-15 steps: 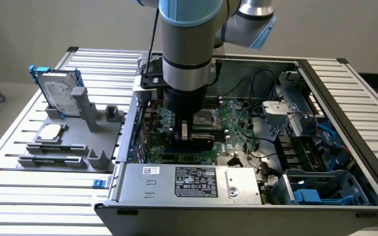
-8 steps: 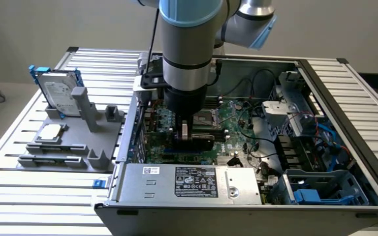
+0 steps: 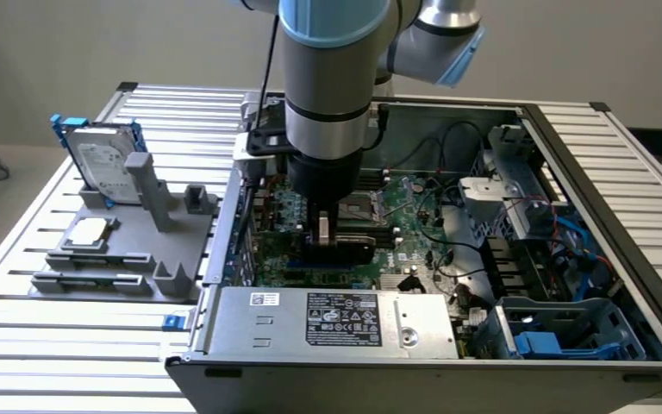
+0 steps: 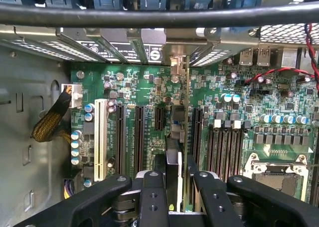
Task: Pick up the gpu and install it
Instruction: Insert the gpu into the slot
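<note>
Gripping the gpu (image 4: 175,137) edge-on, the gripper (image 4: 174,192) hangs over the motherboard (image 4: 129,82).

slatted table (image 3: 32,362), computer case (image 3: 423,388), grey holder (image 3: 176,280)

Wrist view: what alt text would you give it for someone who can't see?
The black gripper grips the gpu edge-on, over a row of black slots on a green motherboard. A grey metal case panel lies beside the board.
</note>
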Robot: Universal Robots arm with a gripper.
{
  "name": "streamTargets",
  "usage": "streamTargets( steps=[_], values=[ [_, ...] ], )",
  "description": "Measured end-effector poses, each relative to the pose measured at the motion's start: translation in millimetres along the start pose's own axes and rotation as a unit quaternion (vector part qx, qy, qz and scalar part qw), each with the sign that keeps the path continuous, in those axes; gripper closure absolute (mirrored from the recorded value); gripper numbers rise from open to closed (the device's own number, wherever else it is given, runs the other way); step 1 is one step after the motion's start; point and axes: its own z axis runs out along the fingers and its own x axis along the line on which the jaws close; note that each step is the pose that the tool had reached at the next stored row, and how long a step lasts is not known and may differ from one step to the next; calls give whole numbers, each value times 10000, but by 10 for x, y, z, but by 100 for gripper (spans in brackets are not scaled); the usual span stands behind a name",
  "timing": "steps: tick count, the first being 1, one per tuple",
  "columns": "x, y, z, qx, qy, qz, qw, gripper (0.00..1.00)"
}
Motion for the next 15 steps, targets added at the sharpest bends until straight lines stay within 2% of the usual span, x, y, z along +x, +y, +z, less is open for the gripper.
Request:
streamTargets(
  steps=[15],
  values=[
    [0, -6, 9, -1, 0, -27, 10000, 74]
  ],
)
